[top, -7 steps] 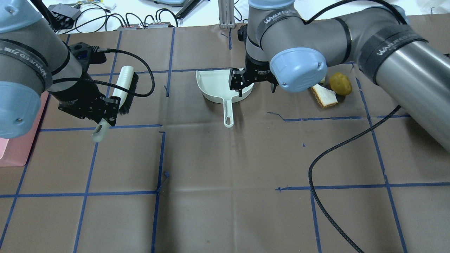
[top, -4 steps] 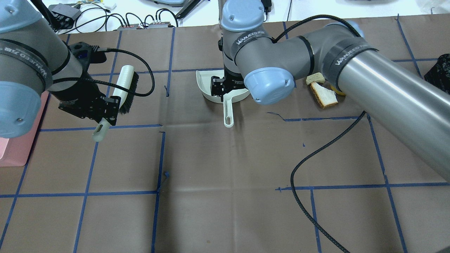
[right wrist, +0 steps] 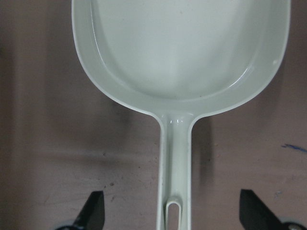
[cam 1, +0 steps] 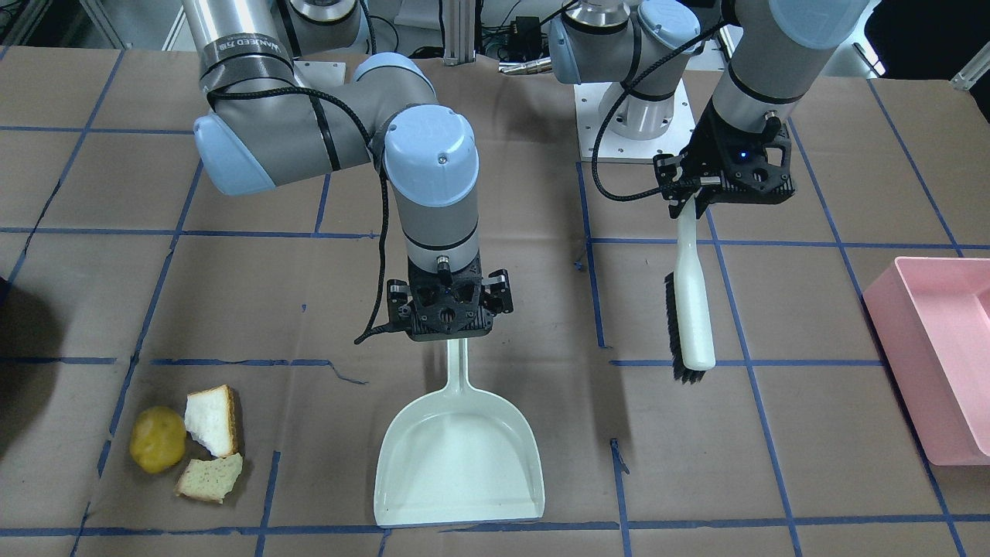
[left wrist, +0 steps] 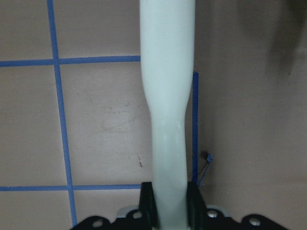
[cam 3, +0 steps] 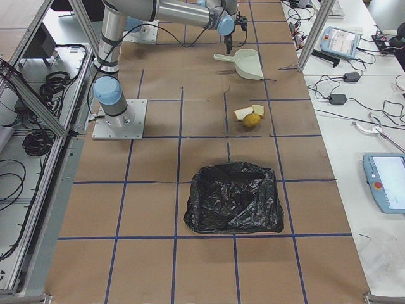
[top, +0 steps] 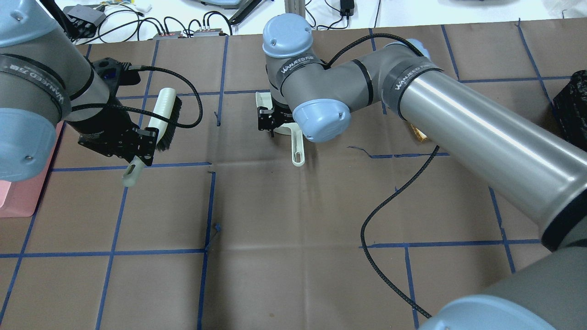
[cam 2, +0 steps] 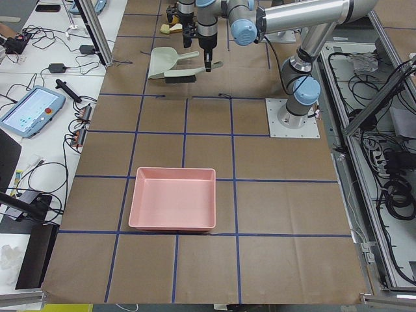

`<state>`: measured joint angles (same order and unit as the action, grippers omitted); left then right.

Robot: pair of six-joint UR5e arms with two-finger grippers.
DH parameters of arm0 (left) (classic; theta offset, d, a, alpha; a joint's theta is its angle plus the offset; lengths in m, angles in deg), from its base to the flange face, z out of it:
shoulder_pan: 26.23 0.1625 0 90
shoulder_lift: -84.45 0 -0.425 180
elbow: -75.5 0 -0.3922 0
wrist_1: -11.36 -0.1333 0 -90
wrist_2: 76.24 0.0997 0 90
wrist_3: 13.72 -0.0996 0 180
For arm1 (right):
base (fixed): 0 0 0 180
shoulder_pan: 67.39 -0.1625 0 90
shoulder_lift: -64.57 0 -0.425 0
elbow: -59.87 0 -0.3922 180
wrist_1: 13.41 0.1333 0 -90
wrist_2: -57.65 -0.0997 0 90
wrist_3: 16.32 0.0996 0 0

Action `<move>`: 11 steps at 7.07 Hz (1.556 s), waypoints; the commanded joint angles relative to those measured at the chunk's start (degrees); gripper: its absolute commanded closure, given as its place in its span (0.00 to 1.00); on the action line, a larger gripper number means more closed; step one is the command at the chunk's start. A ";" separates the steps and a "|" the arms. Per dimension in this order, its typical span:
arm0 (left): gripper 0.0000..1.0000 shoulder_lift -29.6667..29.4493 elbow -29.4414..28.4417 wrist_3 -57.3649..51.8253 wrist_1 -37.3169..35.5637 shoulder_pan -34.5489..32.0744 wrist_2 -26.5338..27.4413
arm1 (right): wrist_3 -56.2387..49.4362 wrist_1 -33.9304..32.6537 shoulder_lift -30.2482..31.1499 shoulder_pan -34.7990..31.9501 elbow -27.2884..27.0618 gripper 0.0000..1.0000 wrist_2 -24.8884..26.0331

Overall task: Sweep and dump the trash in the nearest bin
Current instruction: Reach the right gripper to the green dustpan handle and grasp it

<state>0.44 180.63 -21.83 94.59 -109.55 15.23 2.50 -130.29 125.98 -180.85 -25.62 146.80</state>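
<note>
Coming down and across from the food side, the right gripper (cam 1: 448, 316) now hangs over the dustpan (cam 1: 458, 456) handle, jaws wide apart either side of it. On its right huddle the lemon lump (cam 1: 157, 439), white bread slice (cam 1: 213, 420) and tan chunk (cam 1: 210, 477), mostly hidden overhead by the right arm (top: 467, 119), banded WANJEED. Opposite, the left gripper (cam 1: 688, 203) clamps the brush (cam 1: 692, 309), with the pink bin (cam 1: 947, 348) beyond.

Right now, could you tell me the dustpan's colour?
The dustpan is pale green-white; the front-facing view shows it best.

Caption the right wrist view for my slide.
Open right gripper straddles the pale dustpan handle, not yet gripping.
</note>
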 commanded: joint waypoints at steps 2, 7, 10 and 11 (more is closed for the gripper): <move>1.00 0.07 -0.01 0.02 -0.09 0.00 0.10 | -0.45 -0.37 -1.46 0.08 -0.38 0.00 0.15; 1.00 -0.19 0.69 0.81 -0.53 0.00 -0.07 | -0.54 -2.92 -4.98 0.16 -0.38 0.00 0.15; 1.00 -0.19 -0.27 1.08 -0.53 -0.09 -0.07 | -0.28 -2.48 -4.45 0.34 -0.29 0.00 1.90; 1.00 -0.19 -0.36 1.08 -0.44 -0.09 0.10 | -0.28 -2.30 -4.28 0.60 -0.38 0.05 2.96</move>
<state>0.22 180.49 -20.77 94.07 -109.63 15.25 2.18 -132.75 121.57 -180.45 -25.96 148.57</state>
